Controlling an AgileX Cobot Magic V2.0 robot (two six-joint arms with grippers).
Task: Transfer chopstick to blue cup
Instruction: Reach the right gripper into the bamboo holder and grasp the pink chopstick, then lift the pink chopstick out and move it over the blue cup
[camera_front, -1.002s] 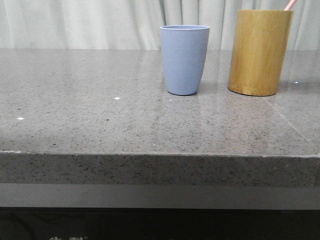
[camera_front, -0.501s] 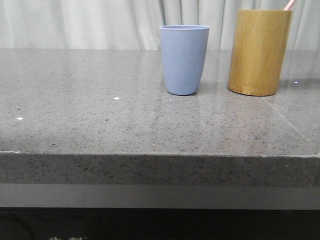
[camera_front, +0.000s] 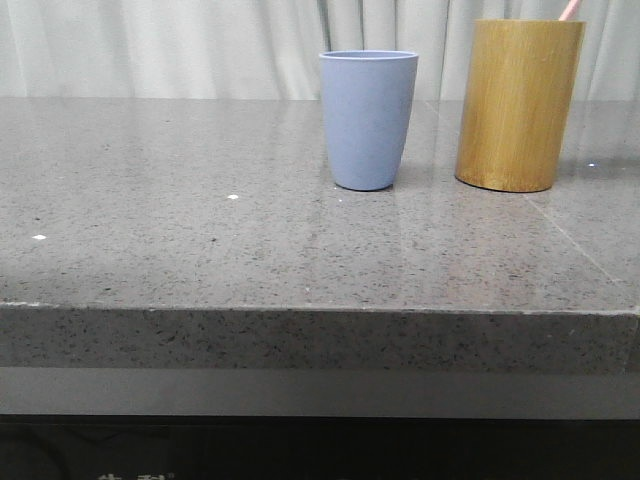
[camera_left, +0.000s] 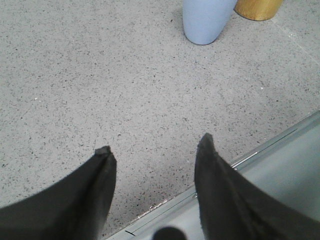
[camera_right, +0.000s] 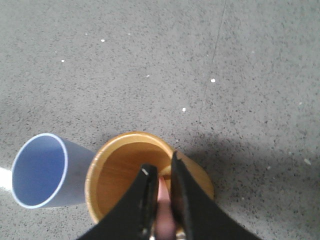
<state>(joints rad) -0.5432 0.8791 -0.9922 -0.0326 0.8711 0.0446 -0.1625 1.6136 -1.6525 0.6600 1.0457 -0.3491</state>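
Bamboo holder (camera_right: 120, 175) contains the chopstick (camera_right: 163, 192), pinched by the right hand (camera_right: 161, 181).

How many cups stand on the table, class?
2. The blue cup stands mid-table; the bamboo cup stands just right of it, apart, with the chopstick poking out of its top. None seems hidden.

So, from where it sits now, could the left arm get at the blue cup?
Probably yes. The left tool hangs open near the table's front edge, and bare countertop lies between it and the blue cup. The bamboo holder stands beside the cup, off that path.
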